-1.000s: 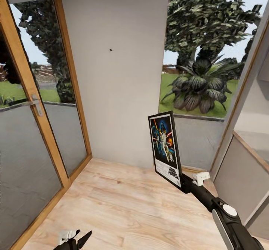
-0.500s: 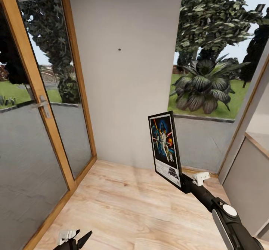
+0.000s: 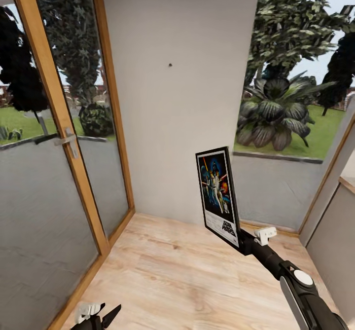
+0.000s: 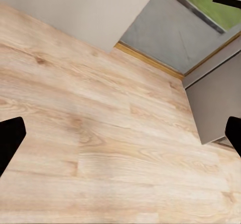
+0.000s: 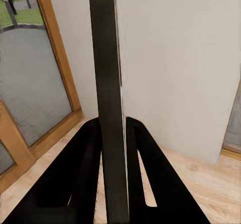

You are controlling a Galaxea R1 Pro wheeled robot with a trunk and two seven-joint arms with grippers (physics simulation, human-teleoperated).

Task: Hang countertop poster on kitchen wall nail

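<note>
The poster (image 3: pixel 217 196) stands upright in the air at centre right of the head view, its picture side turned left, black frame and white border showing. My right gripper (image 3: pixel 245 241) is shut on its lower corner; in the right wrist view the frame's dark edge (image 5: pixel 109 103) runs between the two black fingers (image 5: pixel 85 174). A wall nail (image 3: pixel 170 65) is a dark dot high on the pale grey wall panel ahead, above and left of the poster. My left gripper (image 3: pixel 98 316) hangs low over the wood floor, open, its fingertips (image 4: pixel 10 138) spread wide. The kitchen countertop just shows at the far right edge of the head view.
A wood-framed glass door (image 3: pixel 54 137) with a lever handle (image 3: pixel 66 140) fills the left side. A window (image 3: pixel 296 73) onto trees lies right of the wall panel, over a grey low wall. A grey cabinet side (image 3: pixel 335 236) stands at the far right.
The whole view has swung left: wall panel, nail and window have shifted right in the picture. The poster and both arms keep their places in the frame.
</note>
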